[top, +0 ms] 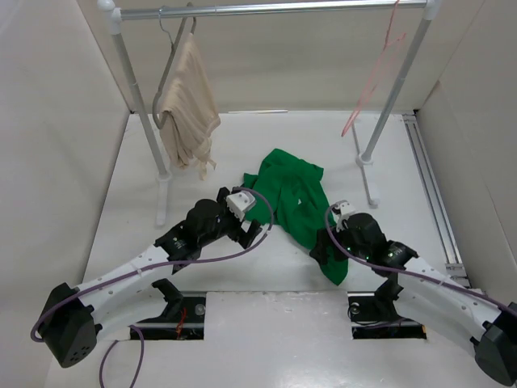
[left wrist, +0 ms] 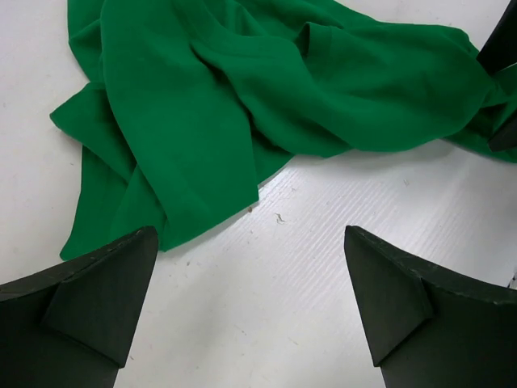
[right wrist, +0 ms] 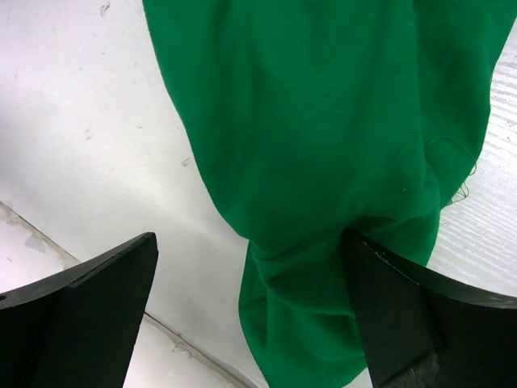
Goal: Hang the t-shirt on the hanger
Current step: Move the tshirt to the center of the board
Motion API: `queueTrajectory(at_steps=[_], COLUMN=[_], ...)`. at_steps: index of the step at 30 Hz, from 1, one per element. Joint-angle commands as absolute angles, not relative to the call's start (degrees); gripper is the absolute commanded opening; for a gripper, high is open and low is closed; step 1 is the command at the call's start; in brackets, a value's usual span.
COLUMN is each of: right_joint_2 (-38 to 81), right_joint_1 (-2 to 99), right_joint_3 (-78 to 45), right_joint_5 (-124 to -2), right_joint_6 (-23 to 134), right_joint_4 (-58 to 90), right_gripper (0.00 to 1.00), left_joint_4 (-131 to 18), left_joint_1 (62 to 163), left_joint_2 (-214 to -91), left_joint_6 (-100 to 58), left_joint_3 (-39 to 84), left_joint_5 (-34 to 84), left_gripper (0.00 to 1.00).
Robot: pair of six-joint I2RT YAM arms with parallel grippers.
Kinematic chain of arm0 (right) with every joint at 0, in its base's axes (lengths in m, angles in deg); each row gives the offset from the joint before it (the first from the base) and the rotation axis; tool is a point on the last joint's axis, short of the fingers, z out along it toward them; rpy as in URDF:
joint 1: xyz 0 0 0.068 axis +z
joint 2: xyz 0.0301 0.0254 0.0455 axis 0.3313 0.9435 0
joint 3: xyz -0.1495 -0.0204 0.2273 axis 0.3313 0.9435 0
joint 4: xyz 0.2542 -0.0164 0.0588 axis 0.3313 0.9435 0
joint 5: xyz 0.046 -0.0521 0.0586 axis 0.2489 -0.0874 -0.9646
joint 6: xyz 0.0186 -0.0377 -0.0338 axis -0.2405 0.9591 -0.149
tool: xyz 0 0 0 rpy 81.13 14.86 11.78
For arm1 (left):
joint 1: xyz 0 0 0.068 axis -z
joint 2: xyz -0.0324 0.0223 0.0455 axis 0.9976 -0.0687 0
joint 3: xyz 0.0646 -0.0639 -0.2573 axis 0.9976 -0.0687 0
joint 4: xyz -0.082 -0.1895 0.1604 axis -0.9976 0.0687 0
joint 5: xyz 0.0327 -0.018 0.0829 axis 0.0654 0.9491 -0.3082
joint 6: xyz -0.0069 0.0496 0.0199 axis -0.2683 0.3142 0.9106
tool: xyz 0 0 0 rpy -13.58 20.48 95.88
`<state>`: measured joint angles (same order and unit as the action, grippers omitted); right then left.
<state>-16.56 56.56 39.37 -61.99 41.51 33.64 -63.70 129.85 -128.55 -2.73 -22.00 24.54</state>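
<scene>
The t-shirt [top: 292, 194] is showing as soft, matt green cloth, creasing in loose folds just ahead of the left pincer [left wrist: 250, 242]. The table [left wrist: 363, 194] between that pincer's fingers [left wrist: 89, 307] is appearing white, smooth and finely ribbed. The fingers are looking like matt black plastic. Far beyond the pincer, the rail [top: 275, 10] is gleaming as bare metal.

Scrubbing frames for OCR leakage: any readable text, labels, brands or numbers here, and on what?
None readable in any view.
The t-shirt shows plain green fabric, with no print or tag visible.
The beige garment on the rail shows no label either.
</scene>
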Motion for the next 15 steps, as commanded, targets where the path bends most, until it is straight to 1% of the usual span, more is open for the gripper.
queueTrajectory(at_steps=[1,6,9,10,11,13,14,15], right_joint_2=[-15.6,-10.2,-2.3,2.8,5.5,11.4,17.6,20.9], right_joint_1=[57.1,57.6,56.3,55.1,54.6,53.8,53.1,53.1], right_joint_3=[37.0,30.3,23.7,21.7,17.7,13.4,9.0,6.8], right_joint_5=[-60.7,-57.6,-57.0,-57.6,-57.6,-58.2,-58.2,-59.1], right_joint_6=[43.5,49.4,54.4,55.8,58.4,61.1,63.4,64.4], right_joint_4=[33.4,33.4,32.7,32.0,32.0,31.3,31.3,30.6], right_gripper=[1.0,1.0,1.0,1.0,1.0,1.0,1.0,1.0], left_joint_4=[-64.7,-65.9,-67.2,-67.2,-68.7,-70.0,-71.0,-71.1], left_joint_1=[130.0,130.0,130.0,130.0,130.0,130.5,130.5,130.5], left_joint_2=[-127.2,-127.2,-127.2,-127.2,-127.2,-127.2,-127.2,-127.2], left_joint_6=[-4.5,-0.9,2.6,2.6,2.6,0.5,-1.2,-1.9], left_joint_3=[-21.0,-20.5,-20.5,-20.5,-20.5,-19.9,-19.9,-19.2], left_joint_5=[23.8,23.8,23.0,22.0,20.5,14.5,12.6,10.8], left_gripper=[0.99,0.99,0.99,0.99,0.99,0.99,0.99,0.98])
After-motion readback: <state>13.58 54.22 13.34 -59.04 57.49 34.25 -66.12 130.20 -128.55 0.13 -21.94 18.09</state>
